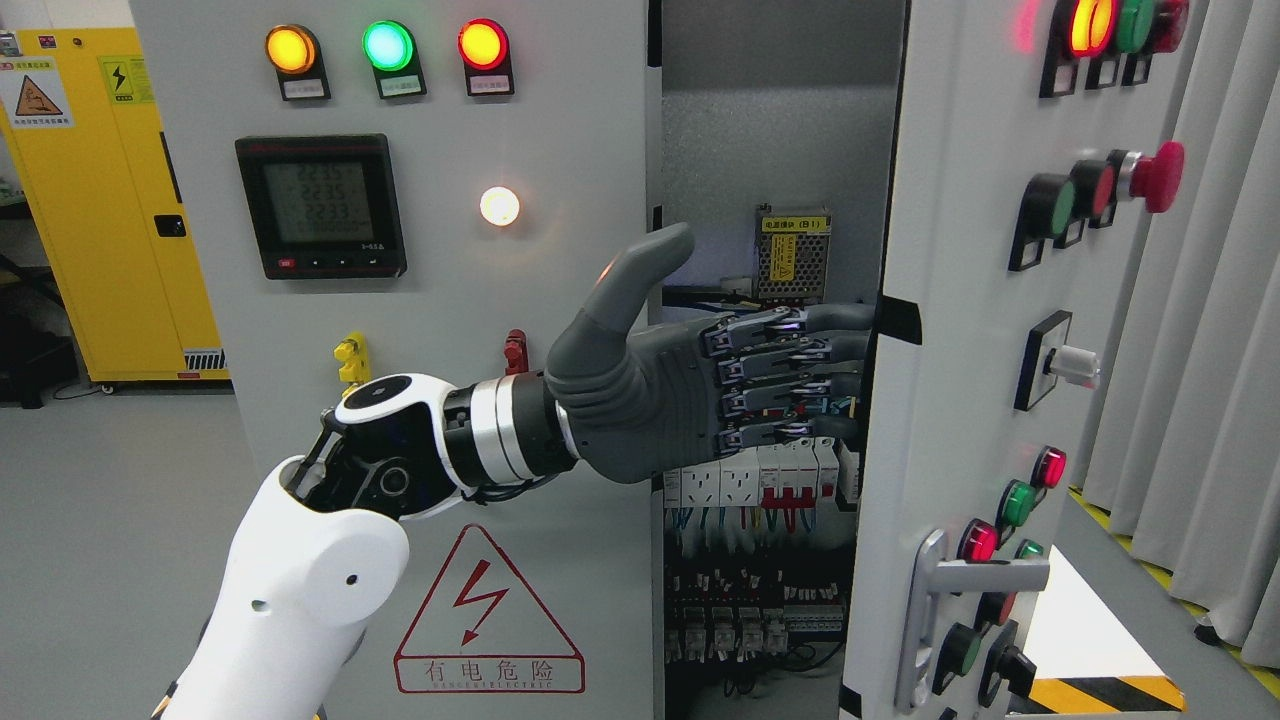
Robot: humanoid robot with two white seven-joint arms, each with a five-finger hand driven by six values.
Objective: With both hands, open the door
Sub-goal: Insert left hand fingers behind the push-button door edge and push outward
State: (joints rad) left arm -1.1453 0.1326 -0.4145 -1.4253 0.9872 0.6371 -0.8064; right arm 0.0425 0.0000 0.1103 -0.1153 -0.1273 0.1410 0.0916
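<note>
Here the left robot hand (700,385) reaches into the cabinet gap, fingers (790,350) hooked behind the free edge of the right door (960,300), which stands ajar. Rigid, weighty sheet metal; its edge or lever handle (950,590) offers the surest hold.

I get bright, even room light and a sharp picture. The white indicator lamp (499,206) blooms with glare, the cabinet interior (760,600) sits in shadow, and the right door (960,300) leans from edge distortion.
</note>
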